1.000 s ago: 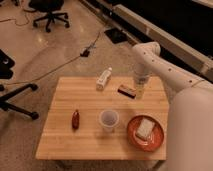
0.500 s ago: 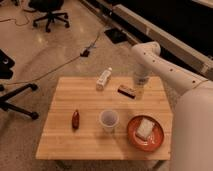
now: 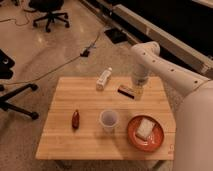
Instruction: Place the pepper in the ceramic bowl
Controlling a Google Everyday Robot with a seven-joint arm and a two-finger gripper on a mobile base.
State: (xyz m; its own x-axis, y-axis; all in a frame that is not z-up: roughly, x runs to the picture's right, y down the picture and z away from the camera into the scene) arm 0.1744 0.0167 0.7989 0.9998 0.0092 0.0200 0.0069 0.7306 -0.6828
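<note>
- Pale speckled floor (image 3: 40, 55), shining a little under warm light.
- Light wooden table (image 3: 75, 92) in the middle.
- Black office chair (image 3: 50, 17) on a wheeled star base at the top; another chair base (image 3: 15, 97) at the left edge.
- Thin cable (image 3: 55, 69) trailing across the floor.
- Pale ledge (image 3: 165, 37), perhaps a rail, before a dark wall (image 3: 175, 15).

One each: pepper (image 3: 75, 119), bowl (image 3: 159, 138), cup (image 3: 109, 120), bottle (image 3: 104, 78), block (image 3: 126, 91).

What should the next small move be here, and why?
Probably carry the gripper across the table toward the pepper, opening it wider on the way. It hangs partly open beside the dark block at the far side. The pepper lies untouched at the opposite end, with the cup between it and the ceramic bowl.
</note>
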